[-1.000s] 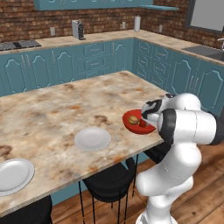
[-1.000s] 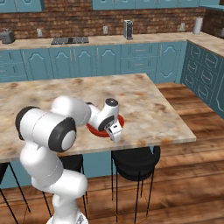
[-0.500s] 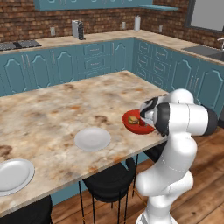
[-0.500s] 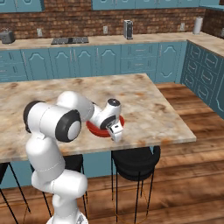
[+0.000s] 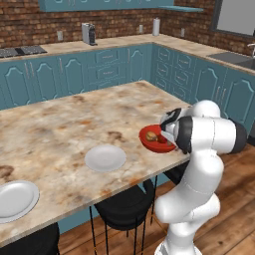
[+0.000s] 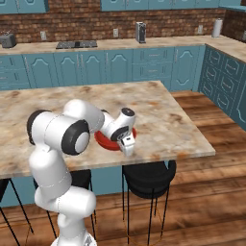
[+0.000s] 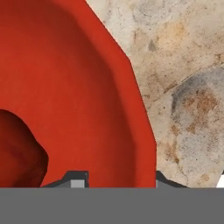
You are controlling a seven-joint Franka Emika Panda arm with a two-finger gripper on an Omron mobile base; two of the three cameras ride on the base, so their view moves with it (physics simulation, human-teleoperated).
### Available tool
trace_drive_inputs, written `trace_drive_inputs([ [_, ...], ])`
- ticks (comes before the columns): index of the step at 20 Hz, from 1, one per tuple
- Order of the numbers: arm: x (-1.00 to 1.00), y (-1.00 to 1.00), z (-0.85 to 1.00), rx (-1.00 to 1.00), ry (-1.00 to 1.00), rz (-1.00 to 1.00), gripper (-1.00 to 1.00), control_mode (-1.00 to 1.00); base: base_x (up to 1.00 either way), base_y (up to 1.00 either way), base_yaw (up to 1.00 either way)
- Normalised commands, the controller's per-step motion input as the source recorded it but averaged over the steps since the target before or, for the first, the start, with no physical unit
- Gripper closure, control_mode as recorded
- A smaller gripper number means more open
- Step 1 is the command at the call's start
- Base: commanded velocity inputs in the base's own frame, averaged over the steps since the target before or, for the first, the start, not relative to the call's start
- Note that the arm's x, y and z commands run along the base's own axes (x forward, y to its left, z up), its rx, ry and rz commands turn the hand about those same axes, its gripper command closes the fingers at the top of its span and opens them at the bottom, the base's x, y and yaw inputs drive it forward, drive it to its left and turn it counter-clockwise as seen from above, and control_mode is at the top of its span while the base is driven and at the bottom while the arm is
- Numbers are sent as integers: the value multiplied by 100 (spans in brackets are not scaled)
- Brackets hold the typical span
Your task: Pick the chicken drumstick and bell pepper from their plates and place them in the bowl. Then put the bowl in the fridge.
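The red bowl (image 5: 153, 145) sits near the island counter's front right edge. Inside it lie the brown chicken drumstick (image 5: 151, 135) and the red bell pepper (image 5: 162, 139). My gripper (image 5: 168, 135) reaches down over the bowl's near rim. In the hand view my gripper (image 7: 118, 179) has one fingertip inside the bowl (image 7: 65, 87) and one outside, shut on the rim. A dark red lump, the bell pepper (image 7: 17, 151), shows at the lower left. From the right base the gripper (image 6: 126, 144) covers the bowl's (image 6: 106, 142) front edge. Both white plates (image 5: 105, 158) (image 5: 15, 199) lie bare. The fridge is out of view.
Black stools (image 5: 124, 204) (image 6: 146, 175) stand under the island's (image 5: 74, 119) front edge, right below the bowl. Teal cabinets with a toaster (image 5: 88, 34) and cooktop (image 6: 77, 44) line the back wall. Wooden floor opens to the right.
The jaws have closed from wide open onto the bowl's rim. The arm's elbow has shifted a little. The bowl and the plates have stayed where they were.
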Motion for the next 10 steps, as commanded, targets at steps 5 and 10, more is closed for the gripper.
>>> trace_drive_inputs([
  [5, -26, 8, 28, 1, -7, -3, 100, -100, 0, 0, 0],
  [10, -46, 2, 33, 0, -20, -2, 100, -100, 0, 0, 0],
])
